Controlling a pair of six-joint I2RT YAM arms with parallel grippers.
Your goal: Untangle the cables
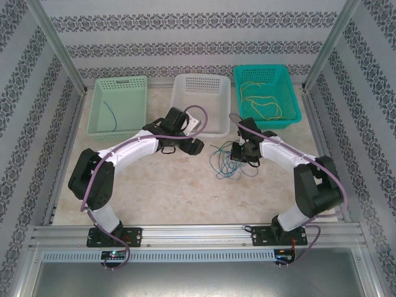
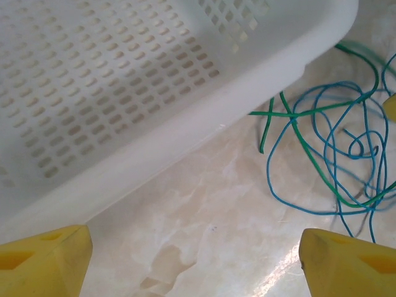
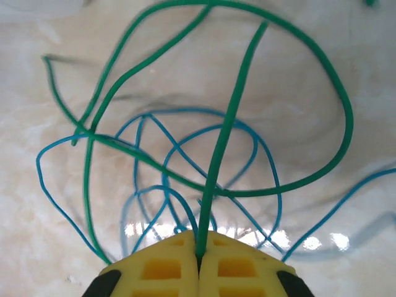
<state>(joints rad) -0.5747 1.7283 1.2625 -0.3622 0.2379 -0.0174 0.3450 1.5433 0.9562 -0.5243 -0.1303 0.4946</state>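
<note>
A tangle of green and blue cables [image 1: 228, 163] lies on the marble table, in front of the white basket. My right gripper [image 3: 199, 252] is shut on a green cable [image 3: 230, 124] that rises straight out from between its yellow pads, with blue cables [image 3: 148, 179] looped on the table beneath it. In the top view the right gripper [image 1: 239, 153] hangs over the tangle's right side. My left gripper [image 2: 195, 260] is open over bare table beside the white basket [image 2: 124, 93], nothing between its fingers [image 2: 43, 260]. The tangle [image 2: 334, 154] lies to its right.
Three baskets stand in a row at the back: a light green one [image 1: 99, 93] with a blue cable [image 1: 111, 115], the white one [image 1: 185, 83], and a teal one [image 1: 291, 102] with yellow cables [image 1: 263, 99]. Metal frame posts and patterned walls enclose the table.
</note>
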